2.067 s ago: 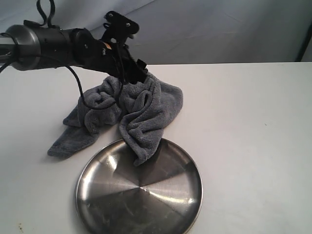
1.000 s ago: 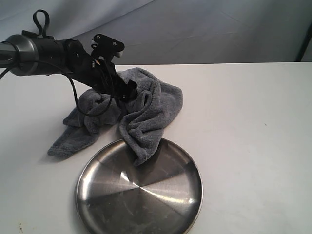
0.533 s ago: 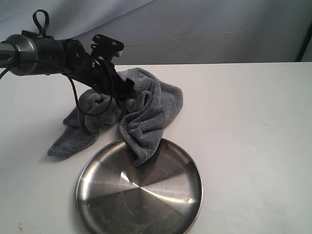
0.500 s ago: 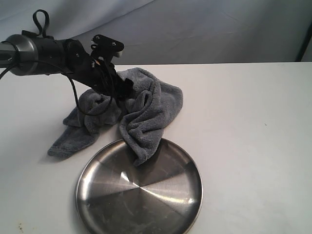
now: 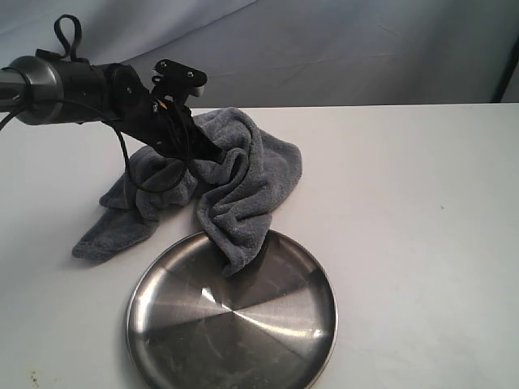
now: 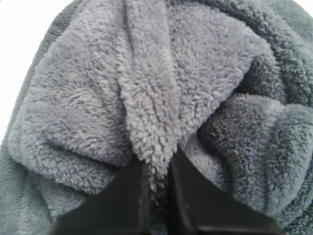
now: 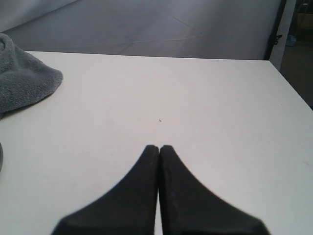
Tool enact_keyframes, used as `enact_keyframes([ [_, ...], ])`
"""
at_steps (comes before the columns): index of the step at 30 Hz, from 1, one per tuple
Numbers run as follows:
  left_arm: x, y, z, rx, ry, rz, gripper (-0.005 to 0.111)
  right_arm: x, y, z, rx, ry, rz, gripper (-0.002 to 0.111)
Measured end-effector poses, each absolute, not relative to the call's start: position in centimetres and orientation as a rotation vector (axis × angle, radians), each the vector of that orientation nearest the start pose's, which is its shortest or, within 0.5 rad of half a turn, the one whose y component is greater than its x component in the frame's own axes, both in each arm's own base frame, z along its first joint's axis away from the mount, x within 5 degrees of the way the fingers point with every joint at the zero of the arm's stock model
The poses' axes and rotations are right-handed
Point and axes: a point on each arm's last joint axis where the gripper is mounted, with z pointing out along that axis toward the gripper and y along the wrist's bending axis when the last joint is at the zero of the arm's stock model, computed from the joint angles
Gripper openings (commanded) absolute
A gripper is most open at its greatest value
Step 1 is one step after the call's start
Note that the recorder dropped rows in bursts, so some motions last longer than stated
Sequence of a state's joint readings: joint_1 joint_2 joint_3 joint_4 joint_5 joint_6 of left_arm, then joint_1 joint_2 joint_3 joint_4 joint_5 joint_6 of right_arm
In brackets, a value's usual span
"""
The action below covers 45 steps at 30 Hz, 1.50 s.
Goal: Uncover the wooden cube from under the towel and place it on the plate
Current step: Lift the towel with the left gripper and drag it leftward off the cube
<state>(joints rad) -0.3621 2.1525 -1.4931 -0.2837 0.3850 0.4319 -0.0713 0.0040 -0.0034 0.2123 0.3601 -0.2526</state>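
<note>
The dark grey fluffy towel (image 5: 235, 190) lies bunched on the white table, and one corner of it hangs over the far rim of the shiny steel plate (image 5: 235, 316). My left gripper (image 5: 207, 150) is shut on a fold of the towel (image 6: 151, 122) near the top of the heap; the fleece is pinched between its black fingers (image 6: 129, 196). The wooden cube is hidden from every view. My right gripper (image 7: 159, 149) is shut with nothing in it, low over bare table, and an edge of the towel (image 7: 24, 83) shows to one side of it. The right gripper is out of the exterior view.
The white table (image 5: 405, 203) stretches to the right of the towel and plate. A grey backdrop (image 5: 340, 49) hangs behind the table's far edge. The left arm (image 5: 73, 85) reaches in from the left.
The left gripper, shut on the fold, has pulled the towel a little to the left; the towel's left tail has slid leftward on the table. The plate has not moved.
</note>
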Motion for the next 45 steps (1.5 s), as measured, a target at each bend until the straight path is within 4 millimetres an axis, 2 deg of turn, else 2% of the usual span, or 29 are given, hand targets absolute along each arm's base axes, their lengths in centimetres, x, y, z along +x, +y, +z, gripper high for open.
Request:
enact_keyframes([
  [7, 42.9, -17.3, 14.7, 0.707, 2.430, -0.215, 0.000, 5.4, 0.3, 18.2, -0.036, 1.836, -0.019, 0.000],
  [12, 42.4, -17.2, 15.9, 0.719, 2.443, -0.228, 0.000, 5.4, 0.3, 18.2, -0.036, 1.836, -0.019, 0.000],
  [19, 41.4, -17.0, 20.1, 0.726, 2.404, -0.248, 0.000, 5.4, 0.3, 18.2, -0.036, 1.836, -0.019, 0.000],
  [38, 38.7, -16.2, 27.2, 0.737, 2.316, -0.272, 0.000, 5.4, 0.3, 18.2, -0.036, 1.836, -0.019, 0.000],
  [45, 37.2, -15.6, 31.6, 0.712, 2.205, -0.270, 0.000, 5.4, 0.3, 18.2, -0.036, 1.836, -0.019, 0.000],
])
